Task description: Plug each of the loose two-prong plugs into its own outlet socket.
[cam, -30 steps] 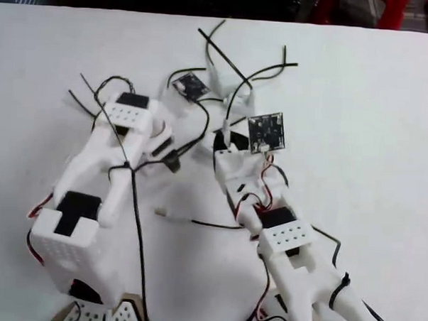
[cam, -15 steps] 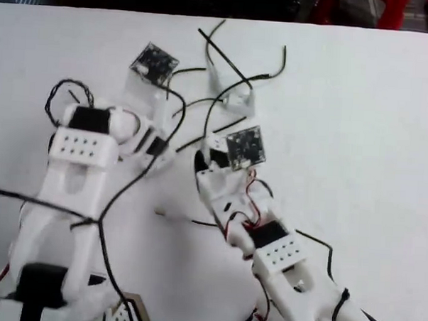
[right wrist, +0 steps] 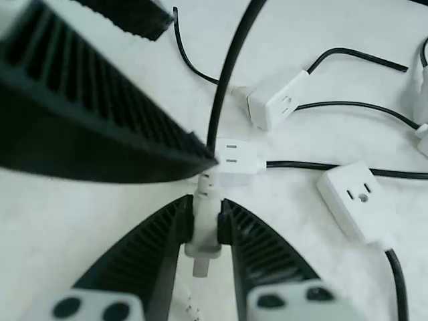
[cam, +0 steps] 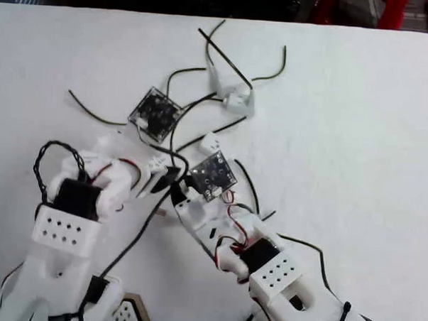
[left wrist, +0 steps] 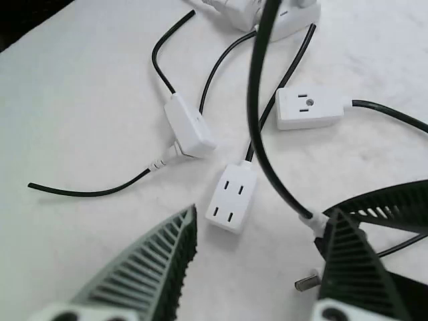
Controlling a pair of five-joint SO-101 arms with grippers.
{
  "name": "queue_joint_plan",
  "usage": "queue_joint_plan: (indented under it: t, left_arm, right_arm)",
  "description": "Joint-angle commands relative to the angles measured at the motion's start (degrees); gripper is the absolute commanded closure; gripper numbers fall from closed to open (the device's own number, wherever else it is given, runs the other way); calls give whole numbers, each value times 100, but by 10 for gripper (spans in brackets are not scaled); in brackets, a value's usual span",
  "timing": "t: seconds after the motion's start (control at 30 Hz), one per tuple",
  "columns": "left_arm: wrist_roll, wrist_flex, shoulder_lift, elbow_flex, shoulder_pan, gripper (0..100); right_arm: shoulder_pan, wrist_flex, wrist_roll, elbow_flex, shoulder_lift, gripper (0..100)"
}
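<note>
The right gripper point(right wrist: 204, 208) pinches one plug point(right wrist: 203, 234) between both fingers. The left gripper point(left wrist: 262, 212) gapes wide just beside it, holding nothing. Three sockets point(right wrist: 234, 158) lie on the table point(right wrist: 53, 227) near the plug.

Legible text, numbers, signs: nothing readable is showing in any view.
Outlet socket point(left wrist: 231, 197): its white face is showing only slots, no lettering that can be made out.
Wrist circuit board point(cam: 157, 114): its markings are showing too small to read.
</note>
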Motion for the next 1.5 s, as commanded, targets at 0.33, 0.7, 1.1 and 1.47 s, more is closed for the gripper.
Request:
queue_joint_plan:
  t: [0.33, 0.7, 1.1, 1.47]
  left_arm:
    - [53, 26, -1411, 563, -936, 706]
    - [211, -1099, -1411, 1451, -1218, 706]
    - [404, 97, -1455, 958, 101, 709]
    - [1433, -185, -1455, 888, -1684, 710]
  right_arm:
    - [-57, 57, 44, -53, -145, 981]
    - [-585, 303, 35, -79, -154, 981]
    - [-585, 277, 35, -79, -145, 981]
    - [-303, 268, 70, -141, -136, 981]
